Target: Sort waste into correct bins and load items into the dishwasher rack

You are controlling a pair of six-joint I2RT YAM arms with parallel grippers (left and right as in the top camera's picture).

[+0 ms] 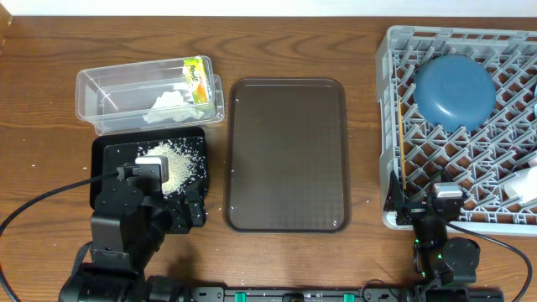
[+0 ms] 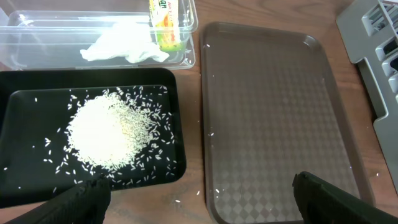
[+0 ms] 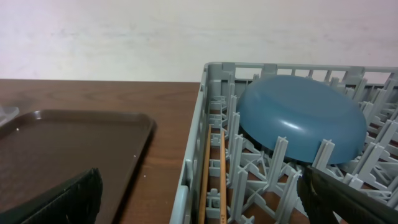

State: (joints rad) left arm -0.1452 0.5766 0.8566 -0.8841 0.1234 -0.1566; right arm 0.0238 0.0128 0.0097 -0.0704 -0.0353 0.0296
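The clear tub holds the crumpled white tissue and the yellow-green wrapper; both also show in the left wrist view, tissue and wrapper. The black tray holds a heap of rice, also seen in the left wrist view. The grey rack holds an upturned blue dish, the chopsticks along its left wall and a white cup. My left gripper is open and empty above the gap between the trays. My right gripper is open and empty at the rack's near-left corner.
A large brown serving tray lies between the black tray and the rack. A few stray rice grains lie on it and on the wood beside it. Both arm bases stand at the table's front edge.
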